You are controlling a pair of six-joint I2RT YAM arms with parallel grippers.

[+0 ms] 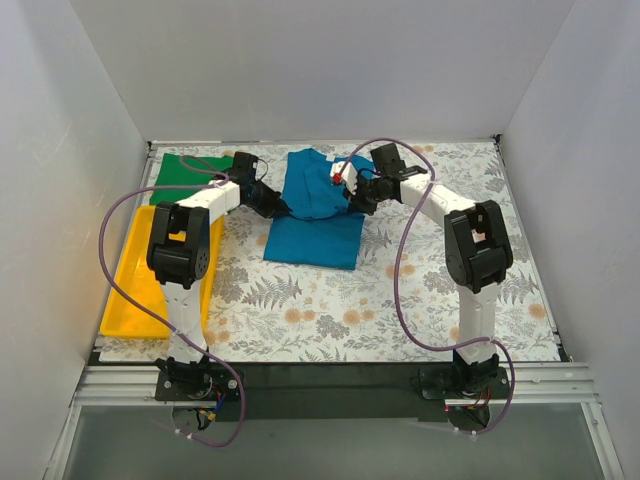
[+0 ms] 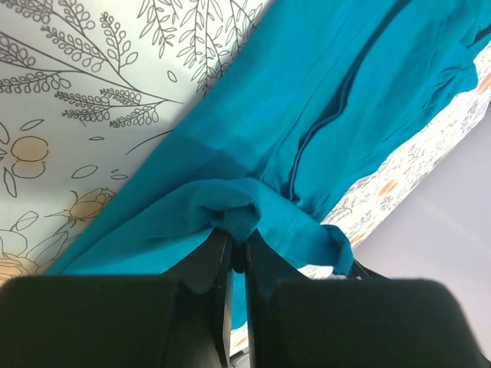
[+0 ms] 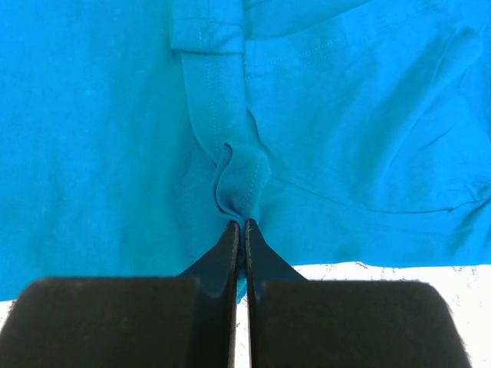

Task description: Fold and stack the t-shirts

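Observation:
The teal-blue t-shirt (image 1: 315, 212) lies partly folded in the middle back of the table. My left gripper (image 1: 278, 208) is shut on its left edge; the left wrist view shows a bunched fold of the teal-blue cloth (image 2: 230, 211) pinched at the fingertips (image 2: 238, 244). My right gripper (image 1: 356, 204) is shut on its right edge, with a puckered hem (image 3: 242, 184) held between the tips (image 3: 242, 225). The green t-shirt (image 1: 190, 172) lies at the back left, behind the left arm.
A yellow plastic tray (image 1: 135, 290) lies along the table's left side, under the left arm. The table (image 1: 330, 310) has a leaf-and-flower patterned cover. White walls enclose the back and both sides. Purple cables loop from both arms.

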